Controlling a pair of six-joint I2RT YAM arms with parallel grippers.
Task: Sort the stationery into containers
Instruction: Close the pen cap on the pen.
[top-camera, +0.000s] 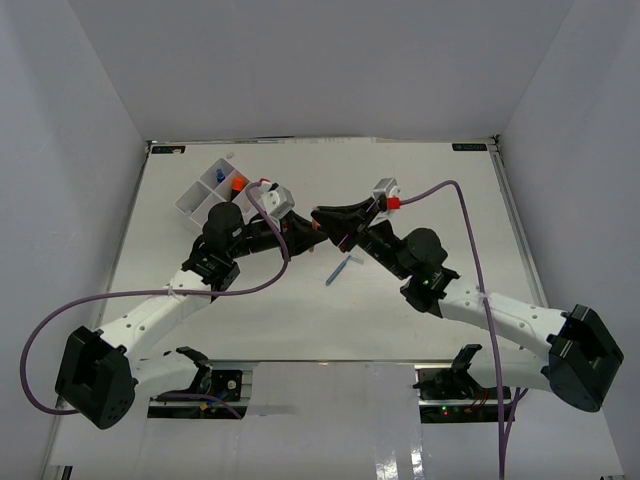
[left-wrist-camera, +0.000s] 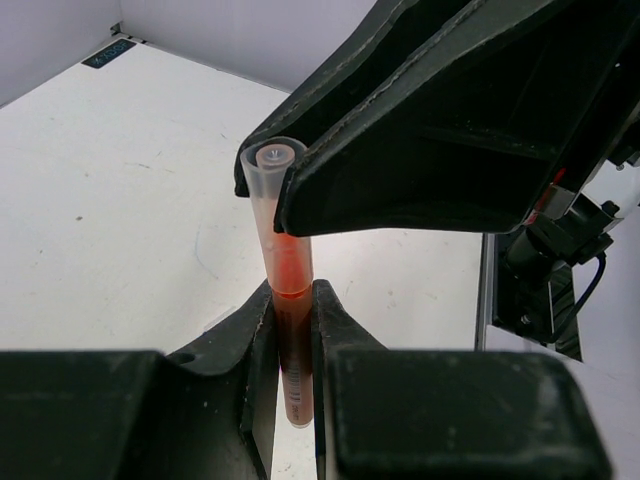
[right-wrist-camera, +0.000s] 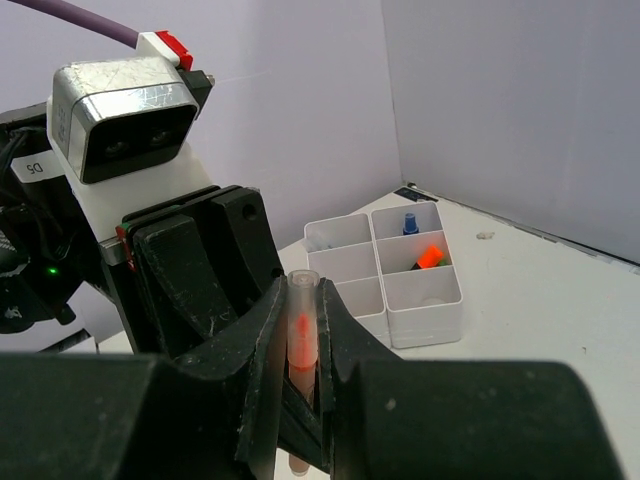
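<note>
Left gripper (left-wrist-camera: 292, 330): I see it clenched on the pale, see-through barrel of the orange highlighter (left-wrist-camera: 288, 285).
Right gripper (right-wrist-camera: 303, 345): clamped on the clear cap end of that same highlighter.
Highlighter position: off the table, bridged between both sets of fingers over mid-table.
Long axis: roughly upright, across the fingers of both grippers, barrel down, cap up. Overhead, the fingers hide it.
Tray (top-camera: 190, 208): far-left part of the table, well apart from the highlighter; the left arm is nearer.
Blue pen (top-camera: 338, 270): lying on the table just on the near side of the fingertips.
My read: the right lets go and the left carries it to the tray.
</note>
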